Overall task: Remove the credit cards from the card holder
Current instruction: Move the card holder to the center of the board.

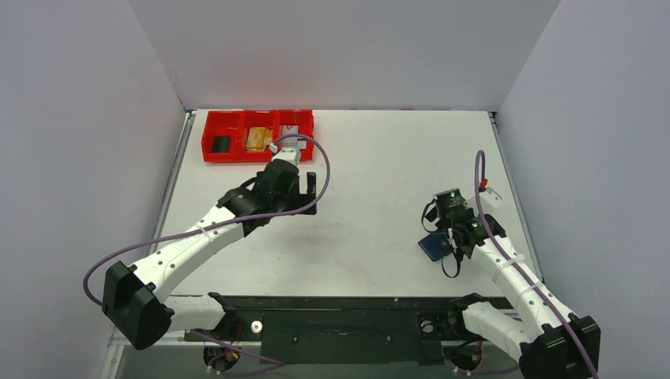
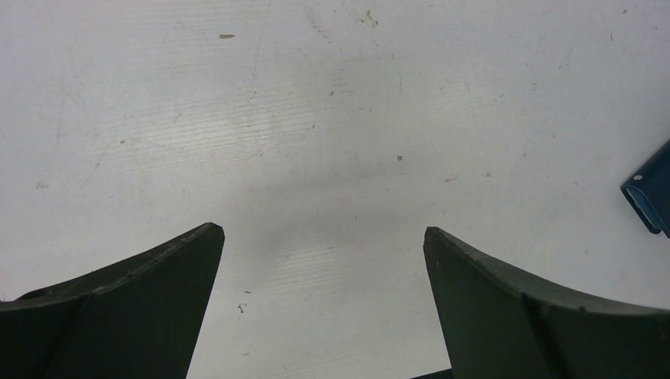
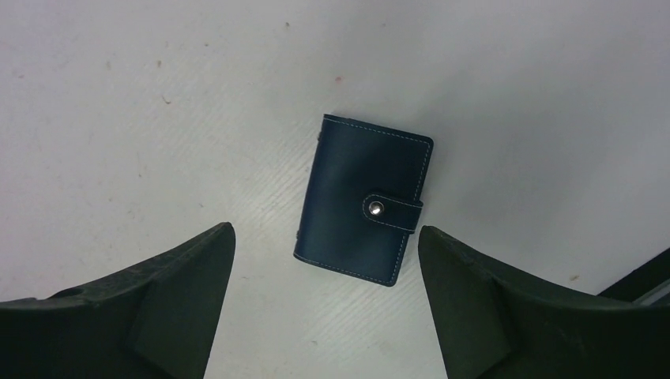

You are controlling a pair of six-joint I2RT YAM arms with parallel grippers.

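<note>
The card holder (image 3: 359, 174), dark navy with a snapped strap tab, lies closed and flat on the white table; it also shows in the top view (image 1: 431, 246). My right gripper (image 3: 325, 233) hovers above it, open, fingers either side and apart from it, holding nothing. In the top view that gripper (image 1: 458, 249) sits at the holder's right edge. The credit cards lie in the red tray (image 1: 237, 117): a black card (image 1: 221, 144), a tan-gold card (image 1: 257, 140) and a silvery card (image 1: 289, 131), partly hidden by my left arm. My left gripper (image 2: 324, 230) is open and empty over bare table, also visible from above (image 1: 310, 188).
The red three-compartment tray stands at the table's back left corner. White walls enclose the table on the left, back and right. A blue corner of the card holder (image 2: 652, 193) shows at the right edge of the left wrist view.
</note>
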